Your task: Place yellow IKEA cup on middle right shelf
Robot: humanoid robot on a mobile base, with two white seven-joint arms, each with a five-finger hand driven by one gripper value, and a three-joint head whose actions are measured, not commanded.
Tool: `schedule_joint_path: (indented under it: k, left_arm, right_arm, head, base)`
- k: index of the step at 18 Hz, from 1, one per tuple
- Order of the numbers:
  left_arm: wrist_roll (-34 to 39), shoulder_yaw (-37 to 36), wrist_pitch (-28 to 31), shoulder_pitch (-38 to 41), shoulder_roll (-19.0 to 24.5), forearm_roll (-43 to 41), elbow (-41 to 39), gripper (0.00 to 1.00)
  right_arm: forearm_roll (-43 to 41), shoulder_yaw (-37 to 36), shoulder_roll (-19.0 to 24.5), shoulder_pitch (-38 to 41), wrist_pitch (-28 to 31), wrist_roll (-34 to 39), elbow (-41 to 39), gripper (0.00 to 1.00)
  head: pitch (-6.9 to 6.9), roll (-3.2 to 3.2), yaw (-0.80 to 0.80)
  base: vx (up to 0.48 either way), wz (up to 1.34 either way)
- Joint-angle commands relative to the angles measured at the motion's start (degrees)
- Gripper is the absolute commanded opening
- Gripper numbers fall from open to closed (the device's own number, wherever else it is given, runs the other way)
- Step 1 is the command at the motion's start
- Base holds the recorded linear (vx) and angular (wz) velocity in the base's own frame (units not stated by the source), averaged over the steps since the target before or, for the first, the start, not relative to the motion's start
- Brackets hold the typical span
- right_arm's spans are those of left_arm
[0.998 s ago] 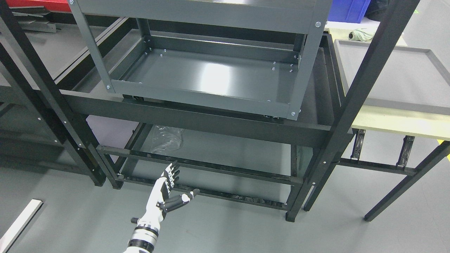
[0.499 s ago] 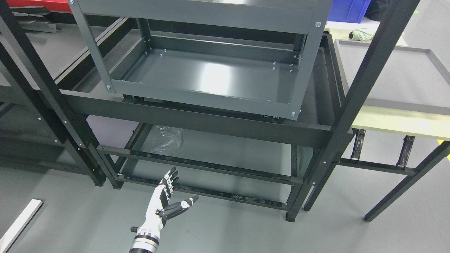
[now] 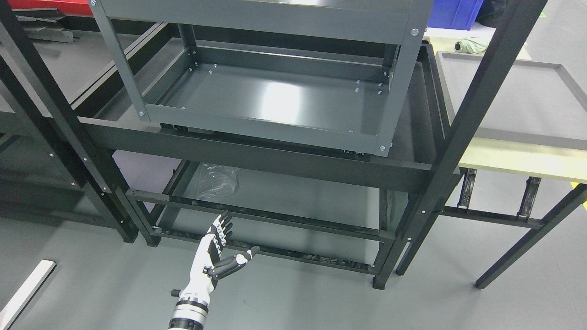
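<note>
Grey metal fills most of the frame: a tray shelf (image 3: 270, 98) sits on a black rack (image 3: 257, 158), its top cut off by the upper edge. No yellow cup is visible anywhere. Crumpled clear plastic (image 3: 218, 181) lies half hidden behind the rack's crossbar at centre left. A pale green object (image 3: 467, 46) on the desk (image 3: 518, 158) at upper right is too small to identify. At lower centre-left, the left robot hand (image 3: 219, 254) rises from the bottom edge, fingers extended, thumb splayed rightward, holding nothing.
</note>
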Motion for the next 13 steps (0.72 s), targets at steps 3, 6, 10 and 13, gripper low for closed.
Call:
schedule_joint_path:
  k: [3, 6, 10, 13]
  left_arm:
    - [-0.1, 4.6, 0.4, -5.7, 1.9, -0.1, -7.2, 0.99]
    - [-0.1, 5.0, 0.4, -6.0, 2.4, 0.0, -7.2, 0.99]
    - [-0.1, 5.0, 0.4, -6.1, 2.3, -0.1, -7.2, 0.99]
    - [-0.1, 5.1, 0.5, -6.0, 2.3, -0.1, -7.2, 0.99]
  right_arm:
    - [-1.4, 1.0, -1.0, 0.8, 0.0, 0.0, 0.0, 0.99]
    - [-1.4, 1.0, -1.0, 0.8, 0.0, 0.0, 0.0, 0.99]
    - [-1.4, 1.0, -1.0, 0.8, 0.0, 0.0, 0.0, 0.99]
    - [-1.4, 1.0, -1.0, 0.8, 0.0, 0.0, 0.0, 0.99]
  head:
    - [0.0, 0.0, 0.0]
    - [0.0, 0.0, 0.0]
    - [0.0, 0.0, 0.0]
    - [0.0, 0.0, 0.0]
  base:
    - [0.0, 0.0]
    - [0.0, 0.0]
    - [0.0, 0.0]
    - [0.0, 0.0]
